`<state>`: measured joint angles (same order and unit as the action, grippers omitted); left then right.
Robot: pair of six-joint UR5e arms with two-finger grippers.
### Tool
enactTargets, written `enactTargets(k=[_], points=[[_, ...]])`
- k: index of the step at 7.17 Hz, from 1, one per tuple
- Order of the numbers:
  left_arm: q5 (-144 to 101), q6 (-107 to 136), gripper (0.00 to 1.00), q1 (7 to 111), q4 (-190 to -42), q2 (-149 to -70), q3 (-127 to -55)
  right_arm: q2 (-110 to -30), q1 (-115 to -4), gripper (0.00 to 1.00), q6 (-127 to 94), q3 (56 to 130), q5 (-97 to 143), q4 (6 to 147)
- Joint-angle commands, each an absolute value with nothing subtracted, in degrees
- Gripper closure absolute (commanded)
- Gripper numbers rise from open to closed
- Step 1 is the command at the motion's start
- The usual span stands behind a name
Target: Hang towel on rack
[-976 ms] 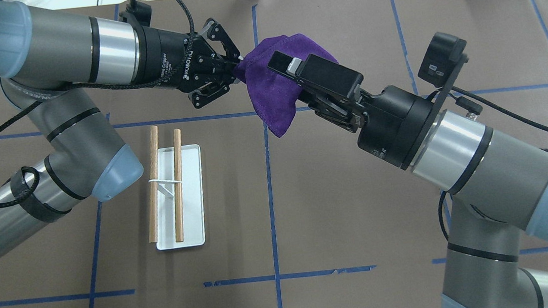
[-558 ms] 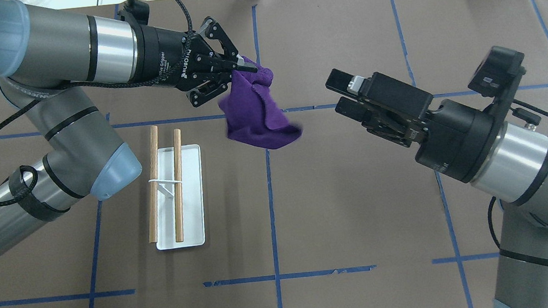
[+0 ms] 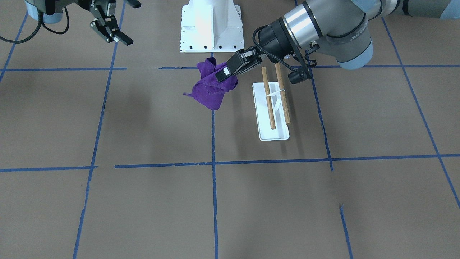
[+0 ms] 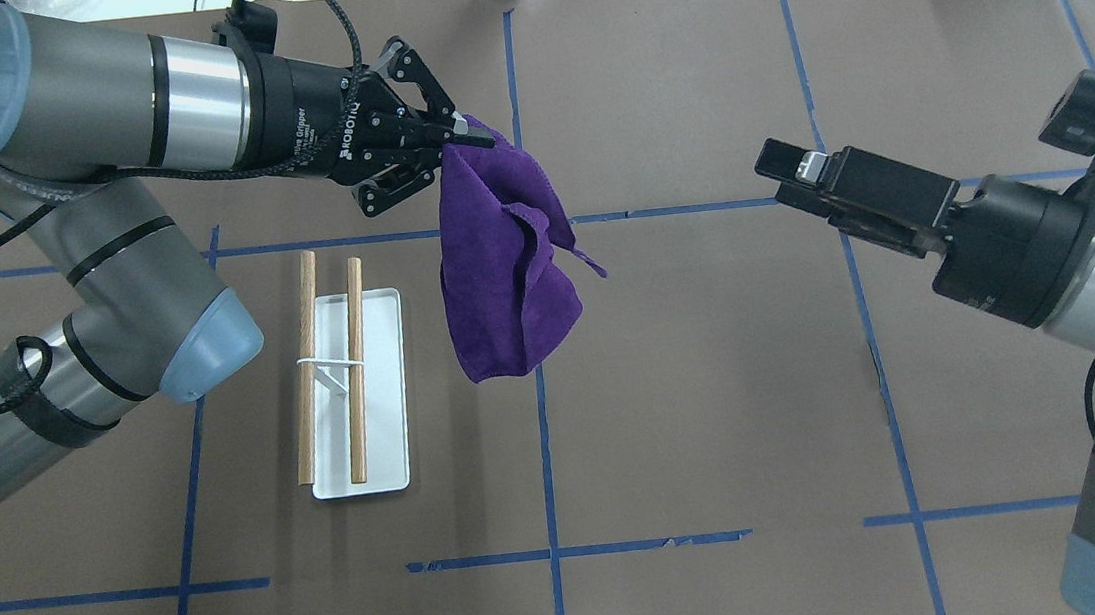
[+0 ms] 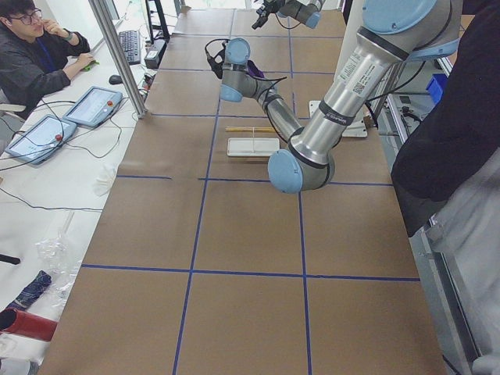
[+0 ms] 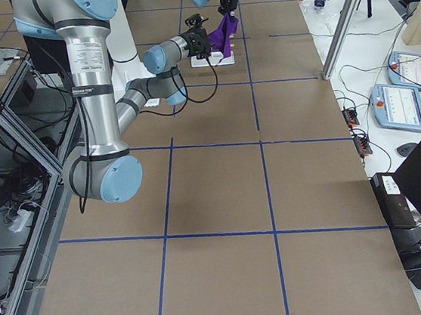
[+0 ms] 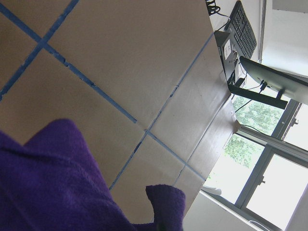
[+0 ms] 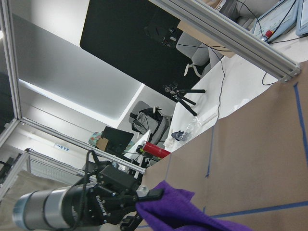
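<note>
A purple towel (image 4: 505, 281) hangs in loose folds from my left gripper (image 4: 469, 138), which is shut on its top corner above the table. It also shows in the front view (image 3: 210, 90) under that gripper (image 3: 224, 73), and in the right wrist view (image 8: 187, 214). The rack (image 4: 384, 383) stands to the left of the towel, apart from it: two light wooden rods (image 4: 355, 366) on a white crosspiece over a flat white base (image 3: 269, 135). My right gripper (image 4: 780, 169) is open and empty, far to the right of the towel, also seen in the front view (image 3: 128, 22).
The brown table (image 4: 715, 382) is marked with blue tape lines. The white robot pedestal (image 3: 212, 25) stands at the robot's edge. An operator (image 5: 35, 55) sits at a side desk with tablets (image 5: 94, 105). An aluminium post (image 6: 346, 13) stands by the table's far side.
My right gripper has let go of the towel and drawn back to the right. The towel has dropped and now hangs longer from my left gripper, which shifted slightly left.
</note>
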<state>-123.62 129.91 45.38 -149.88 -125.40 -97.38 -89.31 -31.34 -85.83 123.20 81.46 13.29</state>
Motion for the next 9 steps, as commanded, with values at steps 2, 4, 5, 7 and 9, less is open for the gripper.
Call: enactTargets(k=[2,4,5,7,9], points=[[-121.1,116.0,1.00,46.4,-149.8,-120.2,-103.3,-90.4,-47.3,0.00,-82.5,121.8,99.6,27.6],[-108.4,107.4,1.00,43.1,-149.8,-119.2,-106.2,-91.1,-50.4,0.00,-73.7,121.8,101.5,37.5],[-98.7,105.4,1.00,38.5,-149.8,-119.2,-106.4,-92.1,-50.4,0.00,-69.9,121.6,101.2,41.0],[-84.9,98.2,1.00,31.0,-149.8,-115.2,-108.4,-93.2,-52.2,0.00,-63.1,121.7,101.8,47.3],[-82.1,90.9,1.00,30.6,-149.8,-108.8,-109.9,-96.2,-53.2,0.00,-55.7,121.6,101.7,50.2]])
